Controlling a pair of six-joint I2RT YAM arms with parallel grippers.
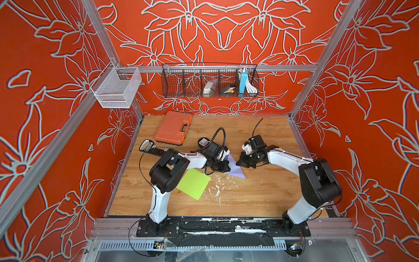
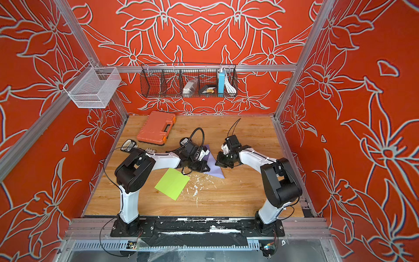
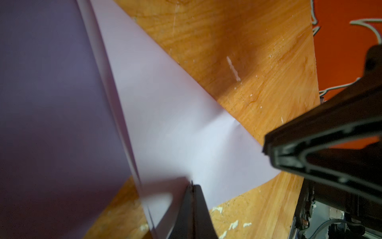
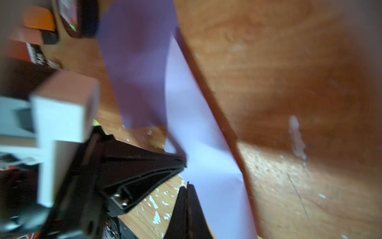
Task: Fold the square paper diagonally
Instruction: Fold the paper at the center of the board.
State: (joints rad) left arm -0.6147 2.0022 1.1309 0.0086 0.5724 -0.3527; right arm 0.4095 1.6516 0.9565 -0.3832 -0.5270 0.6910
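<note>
- The wooden tabletop [image 1: 260,199] fills the floor of the red floral enclosure.
- A black wire basket [image 1: 176,84] hangs on the back rail, split into compartments. One middle compartment holds a grey bagged item [image 1: 208,87] and the next a small dark box [image 1: 227,89]. The end compartment holds an upright blue box [image 1: 243,81] and a white cable [image 1: 250,87].
- A white mesh basket [image 1: 118,90] hangs on the left rail; its inside is hard to make out.
- A closed orange tool case [image 1: 173,128] lies at the far left of the tabletop.
- A green paper sheet [image 1: 193,184] lies flat, one corner hidden under the left arm.
- The lavender paper [image 1: 235,167] sits mid-tabletop between the two arms, near the green sheet but apart from it. Part lies flat and one flap stands raised; the left wrist hides much of it in both top views.
- The left fingers [image 3: 201,213] are pressed together, pressing down on the raised flap.
- The right fingers [image 4: 196,213] are pressed together above the paper's long right edge; whether paper sits between them I cannot tell.
- A handheld device [image 1: 147,145] is partly hidden behind the left arm.
- White flecks [image 1: 217,188] dot the wood.
</note>
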